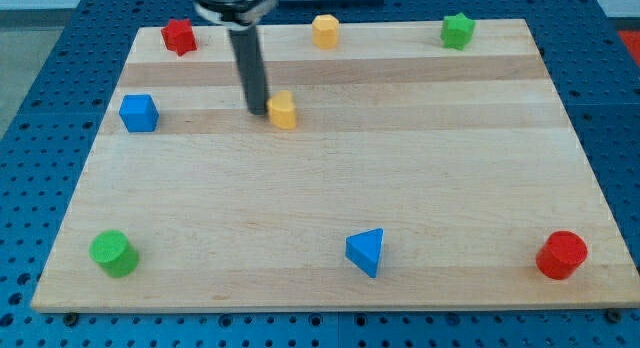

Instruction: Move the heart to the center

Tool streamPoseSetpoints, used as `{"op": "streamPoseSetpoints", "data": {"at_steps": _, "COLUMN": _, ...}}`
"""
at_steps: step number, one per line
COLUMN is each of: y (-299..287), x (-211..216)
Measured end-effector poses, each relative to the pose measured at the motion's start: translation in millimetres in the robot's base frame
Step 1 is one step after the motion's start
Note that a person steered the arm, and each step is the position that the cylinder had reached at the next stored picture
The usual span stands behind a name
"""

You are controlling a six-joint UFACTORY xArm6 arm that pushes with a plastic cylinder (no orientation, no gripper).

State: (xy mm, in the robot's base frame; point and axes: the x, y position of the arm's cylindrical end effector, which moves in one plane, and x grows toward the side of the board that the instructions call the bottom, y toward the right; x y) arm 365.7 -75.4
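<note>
A yellow heart-shaped block (284,110) lies on the wooden board (330,178), left of the middle and towards the view's top. My tip (258,111) rests on the board right at the heart's left side, touching it or nearly so. The dark rod rises from there to the view's top edge.
A red star-like block (179,35), a yellow hexagon-like block (325,31) and a green star-like block (458,30) line the top edge. A blue cube (139,113) sits at the left. A green cylinder (113,253), a blue triangle (366,251) and a red cylinder (561,255) line the bottom.
</note>
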Motion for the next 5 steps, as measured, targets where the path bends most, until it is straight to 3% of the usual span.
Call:
{"op": "streamPoseSetpoints", "data": {"at_steps": 1, "y": 57, "x": 5}}
{"op": "streamPoseSetpoints", "data": {"at_steps": 2, "y": 64, "x": 8}}
{"op": "streamPoseSetpoints", "data": {"at_steps": 3, "y": 31, "x": 26}}
{"op": "streamPoseSetpoints", "data": {"at_steps": 4, "y": 48, "x": 41}}
{"op": "streamPoseSetpoints", "data": {"at_steps": 5, "y": 105, "x": 38}}
